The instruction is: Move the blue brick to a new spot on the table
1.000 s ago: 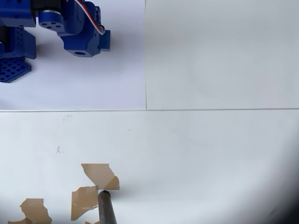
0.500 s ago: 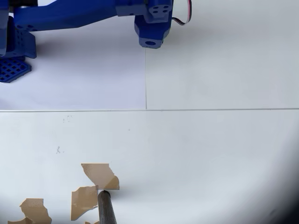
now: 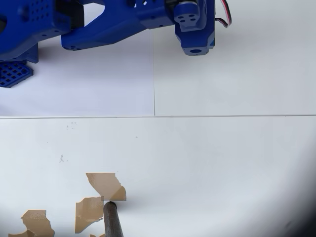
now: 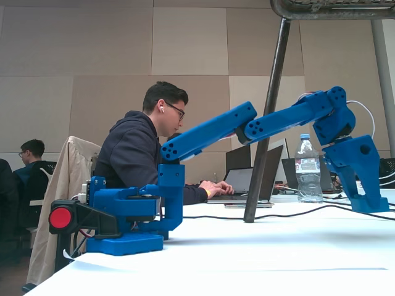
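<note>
I have swung further right along the top edge since half a second ago, and my arm (image 3: 113,22) is stretched out longer.

In the overhead view my gripper (image 3: 196,47) is past the vertical seam of the table (image 3: 222,163), over the right-hand sheet. In the fixed view it points down, tip low at the tabletop (image 4: 369,203). My jaws are fairly narrow, most likely holding something, but I cannot tell where the blue brick is. The torn brown patches (image 3: 105,185) and the dark rod (image 3: 112,222) lie well apart from me at the bottom left, and the perforated grid plate (image 3: 12,74) lies beside my base.
</note>
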Motion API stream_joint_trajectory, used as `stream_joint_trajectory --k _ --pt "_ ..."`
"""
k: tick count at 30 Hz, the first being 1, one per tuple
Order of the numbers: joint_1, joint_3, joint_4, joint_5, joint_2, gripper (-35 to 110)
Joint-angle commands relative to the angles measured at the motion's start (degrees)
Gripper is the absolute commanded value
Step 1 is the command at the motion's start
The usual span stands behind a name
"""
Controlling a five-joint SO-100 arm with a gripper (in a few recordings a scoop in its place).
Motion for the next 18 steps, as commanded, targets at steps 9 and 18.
stream_joint_trajectory --k 9,18 --pt "3.3 -13.0 1.2 -0.1 -7.7 20" --pt "4.0 13.4 1.9 1.1 20.7 40"
